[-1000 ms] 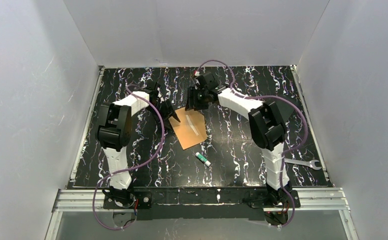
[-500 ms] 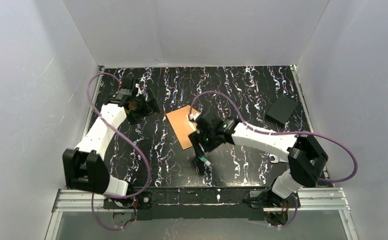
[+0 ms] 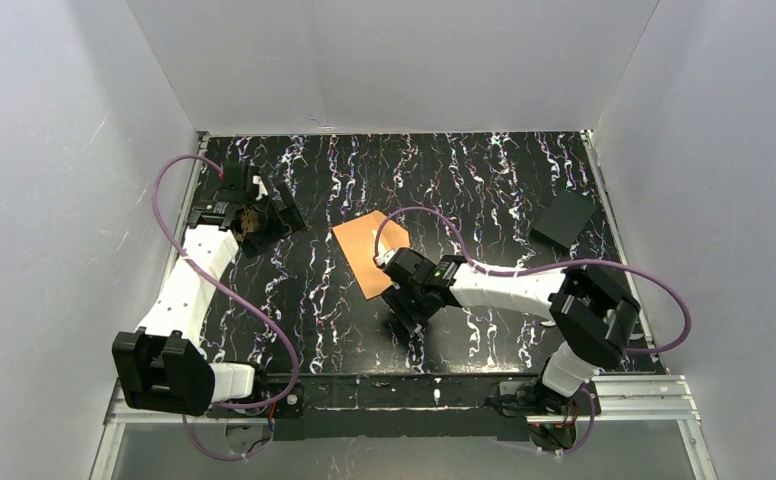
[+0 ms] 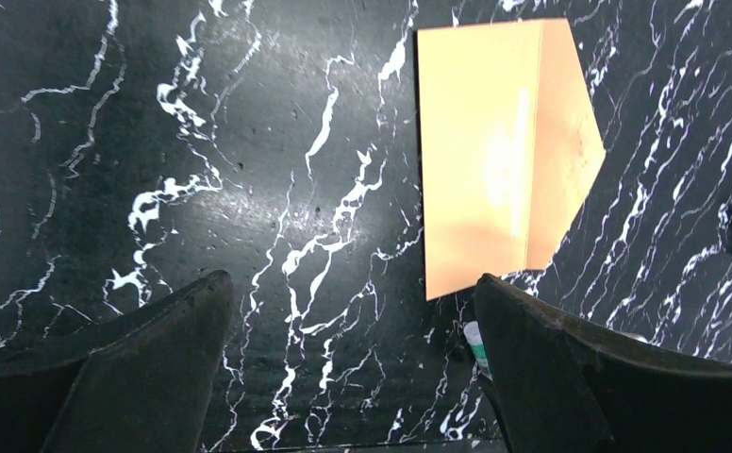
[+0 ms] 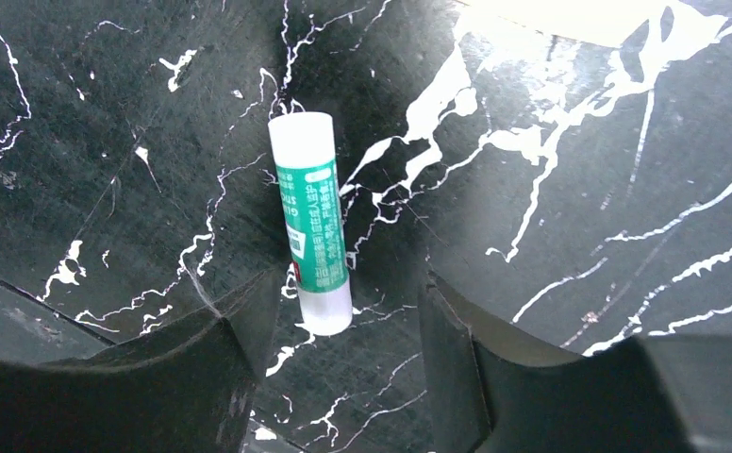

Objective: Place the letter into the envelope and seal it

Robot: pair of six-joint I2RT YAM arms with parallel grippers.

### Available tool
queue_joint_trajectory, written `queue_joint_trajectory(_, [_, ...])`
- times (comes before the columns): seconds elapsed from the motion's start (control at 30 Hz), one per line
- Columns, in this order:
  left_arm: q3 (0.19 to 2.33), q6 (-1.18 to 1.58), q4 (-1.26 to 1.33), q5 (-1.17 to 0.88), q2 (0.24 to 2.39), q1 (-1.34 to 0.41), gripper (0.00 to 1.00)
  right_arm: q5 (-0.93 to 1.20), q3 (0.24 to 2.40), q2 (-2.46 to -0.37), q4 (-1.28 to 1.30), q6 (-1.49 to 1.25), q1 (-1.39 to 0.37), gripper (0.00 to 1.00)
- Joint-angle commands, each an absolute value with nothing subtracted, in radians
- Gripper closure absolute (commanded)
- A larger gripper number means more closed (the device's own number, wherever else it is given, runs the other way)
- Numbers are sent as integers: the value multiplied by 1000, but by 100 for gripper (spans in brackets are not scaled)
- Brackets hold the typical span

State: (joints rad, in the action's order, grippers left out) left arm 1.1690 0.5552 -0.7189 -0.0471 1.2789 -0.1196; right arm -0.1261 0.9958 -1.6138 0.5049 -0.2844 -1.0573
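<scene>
Plain orange-brown kraft paper envelope (image 3: pixel 369 255) flat at frame centre, flap spread. Letter not in sight. I judge envelope light, limp, slippery: pinch an edge. Left gripper (image 4: pixel 353 293) wide apart, empty. Right gripper (image 5: pixel 339 326) fingers apart, straddling green-white plastic glue stick (image 5: pixel 313 222); rigid, may roll.

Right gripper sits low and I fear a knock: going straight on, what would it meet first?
Probably the glue stick, lying on the table between the right gripper's open fingers; depth is unclear.

Print on glue stick (image 5: pixel 310 224) illegible
</scene>
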Motion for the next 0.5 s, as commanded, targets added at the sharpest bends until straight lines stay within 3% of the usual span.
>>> queue_joint_trajectory(0.0, [1145, 530, -723, -130, 1235, -118, 2, -78, 971, -1631, 408, -253, -1058, 38])
queue_joint_trajectory(0.23, [1128, 510, -726, -208, 1234, -117, 2, -85, 962, -1686, 364, -264, -1057, 56])
queue_joint_trajectory(0.4, [1105, 472, -718, -354, 1229, -117, 2, -154, 966, -1677, 348, -274, -1058, 76])
queue_joint_trajectory(0.47, [1095, 461, -708, -455, 1239, -117, 2, -146, 987, -1632, 347, -249, -1058, 77])
